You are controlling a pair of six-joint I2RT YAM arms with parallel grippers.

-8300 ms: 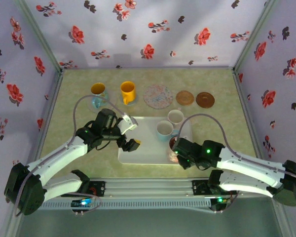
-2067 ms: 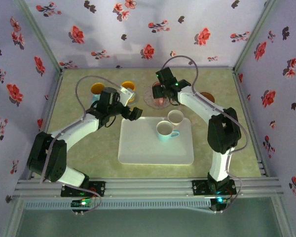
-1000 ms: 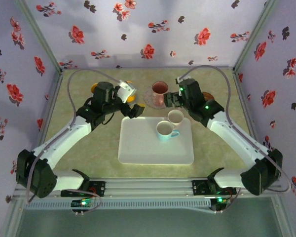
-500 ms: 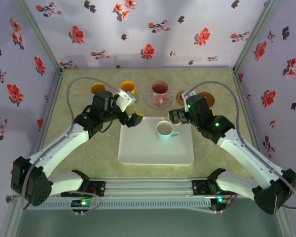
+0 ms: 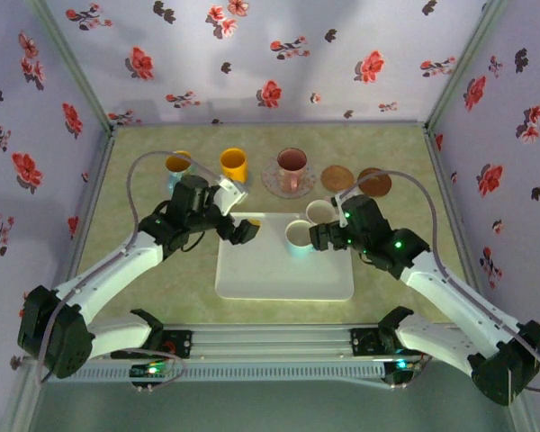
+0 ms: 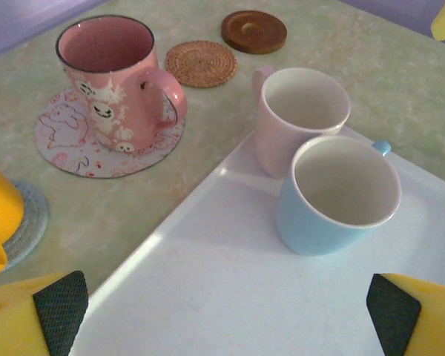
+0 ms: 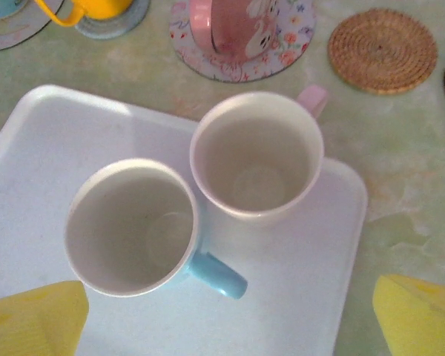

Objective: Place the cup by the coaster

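A pink patterned cup (image 5: 292,169) stands upright on the floral coaster (image 5: 272,183), with nothing holding it. On the white tray (image 5: 283,274) a light blue cup (image 5: 299,236) and a pale pink cup (image 5: 319,211) stand side by side, almost touching. My right gripper (image 5: 328,232) hovers open above these two cups; in the right wrist view they are the blue cup (image 7: 130,226) and the pale pink cup (image 7: 256,152). My left gripper (image 5: 243,214) is open over the tray's back left corner, and nothing lies between its fingers.
A woven coaster (image 5: 337,177) and a dark brown coaster (image 5: 374,182) lie bare at the back right. A yellow cup (image 5: 233,165) and a light blue cup (image 5: 178,163) with a yellow inside stand on their own coasters at the back left. Patterned walls close in three sides.
My right gripper has drawn back from the pink patterned cup on the floral coaster and moved up over the tray's two cups. The left gripper has shifted slightly toward the tray.
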